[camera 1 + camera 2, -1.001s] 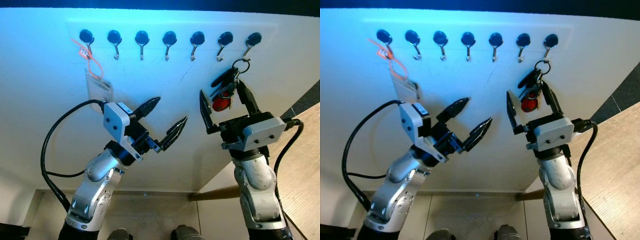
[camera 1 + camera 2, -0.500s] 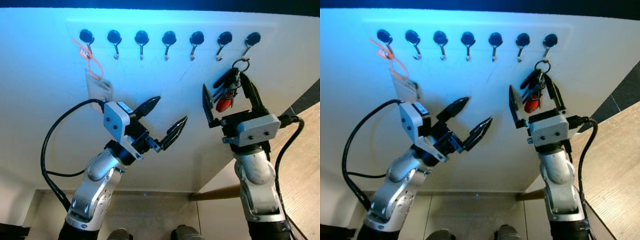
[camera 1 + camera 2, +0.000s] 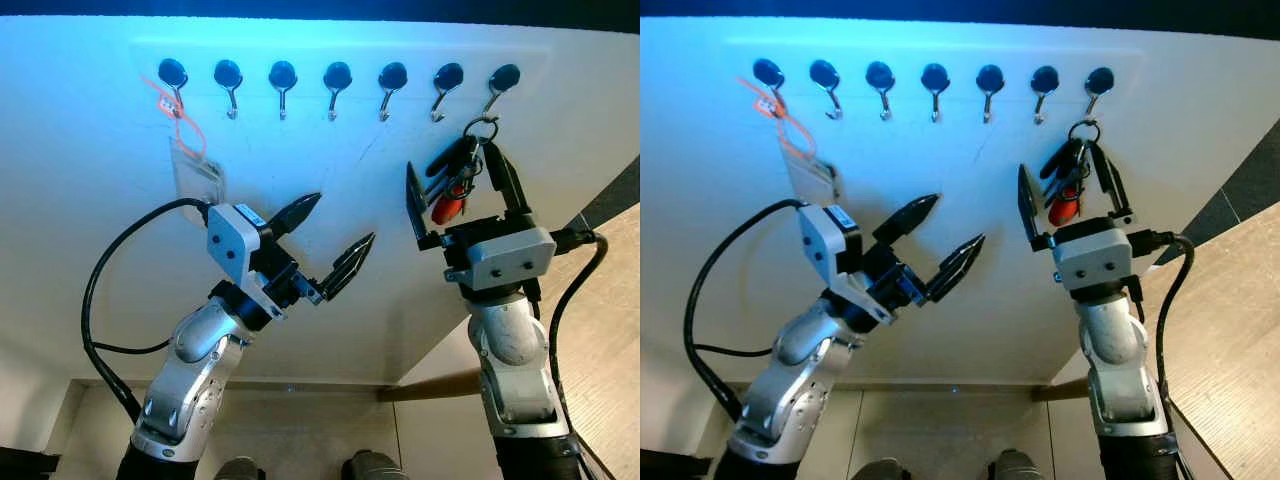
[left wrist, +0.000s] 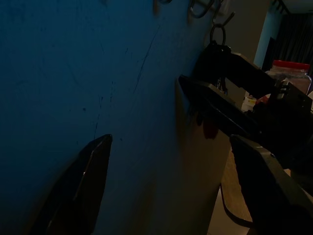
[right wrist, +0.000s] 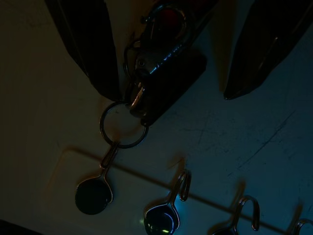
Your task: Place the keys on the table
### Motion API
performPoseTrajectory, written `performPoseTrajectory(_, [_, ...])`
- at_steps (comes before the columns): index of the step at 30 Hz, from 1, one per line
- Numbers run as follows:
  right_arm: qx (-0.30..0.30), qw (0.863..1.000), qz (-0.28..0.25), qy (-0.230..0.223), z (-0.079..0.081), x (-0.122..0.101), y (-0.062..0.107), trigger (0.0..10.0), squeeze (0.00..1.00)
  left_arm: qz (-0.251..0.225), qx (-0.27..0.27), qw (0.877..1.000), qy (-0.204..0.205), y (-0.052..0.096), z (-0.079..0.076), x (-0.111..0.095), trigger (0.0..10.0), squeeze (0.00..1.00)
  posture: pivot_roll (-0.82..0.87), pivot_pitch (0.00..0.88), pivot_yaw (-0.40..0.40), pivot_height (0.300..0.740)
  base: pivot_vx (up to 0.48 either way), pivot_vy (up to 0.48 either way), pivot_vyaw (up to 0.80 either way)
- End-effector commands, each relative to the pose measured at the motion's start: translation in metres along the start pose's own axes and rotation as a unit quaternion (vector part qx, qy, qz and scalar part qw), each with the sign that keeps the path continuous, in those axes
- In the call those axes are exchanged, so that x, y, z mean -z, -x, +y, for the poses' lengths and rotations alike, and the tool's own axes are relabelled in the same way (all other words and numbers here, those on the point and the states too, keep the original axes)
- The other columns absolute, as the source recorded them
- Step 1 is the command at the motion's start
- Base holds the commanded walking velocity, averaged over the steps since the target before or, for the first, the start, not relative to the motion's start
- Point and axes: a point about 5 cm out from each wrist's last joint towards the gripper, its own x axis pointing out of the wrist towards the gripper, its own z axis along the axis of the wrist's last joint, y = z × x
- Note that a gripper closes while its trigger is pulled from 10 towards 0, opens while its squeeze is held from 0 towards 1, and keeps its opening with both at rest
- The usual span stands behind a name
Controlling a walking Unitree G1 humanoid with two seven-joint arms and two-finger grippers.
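A bunch of keys with a red fob and a black fob hangs by its ring from the rightmost hook of a row on the white wall. My right gripper is raised against the wall, open, one finger on each side of the bunch. In the right wrist view the key ring hangs on the hook and the clasp and black fob lie between the two dark fingers. My left gripper is open in front of the wall, lower and to the left, holding nothing.
Several other hooks run along the wall; the leftmost carries an orange strap with a clear badge holder. A wooden table top shows at the lower right. Floor tiles and my feet lie below.
My right gripper has risen along the wall, so its fingers now reach higher on either side of the keys. The left arm has stayed put.
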Motion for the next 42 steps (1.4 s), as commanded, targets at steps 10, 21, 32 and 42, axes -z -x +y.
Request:
performPoseTrajectory(10, [0.006,1.000,0.022,0.003,0.004,0.005,0.011,10.0,0.00,-0.002,0.009,1.000,-0.007,0.002,-0.005,-0.002,10.0,0.00,0.02,0.099,-0.009,0.740,0.000,0.000,0.00])
performPoseTrajectory(21, [0.009,0.999,0.030,0.004,0.005,0.007,0.016,9.5,0.00,-0.003,0.013,1.000,-0.009,0.001,-0.005,-0.004,10.0,0.00,0.02,0.101,-0.003,0.740,0.000,0.000,0.00])
performPoseTrajectory(32, [0.008,1.000,0.026,0.006,0.005,0.007,0.014,1.5,0.00,-0.016,0.020,1.000,0.002,-0.004,-0.007,-0.007,10.0,0.00,0.01,0.103,-0.004,0.740,0.000,0.000,0.00])
performPoseTrajectory(42, [0.009,1.000,0.015,0.011,0.001,0.002,0.010,0.4,0.00,-0.018,0.024,1.000,0.004,-0.006,-0.008,-0.007,10.0,0.00,0.00,0.098,-0.004,0.740,0.000,0.000,0.00])
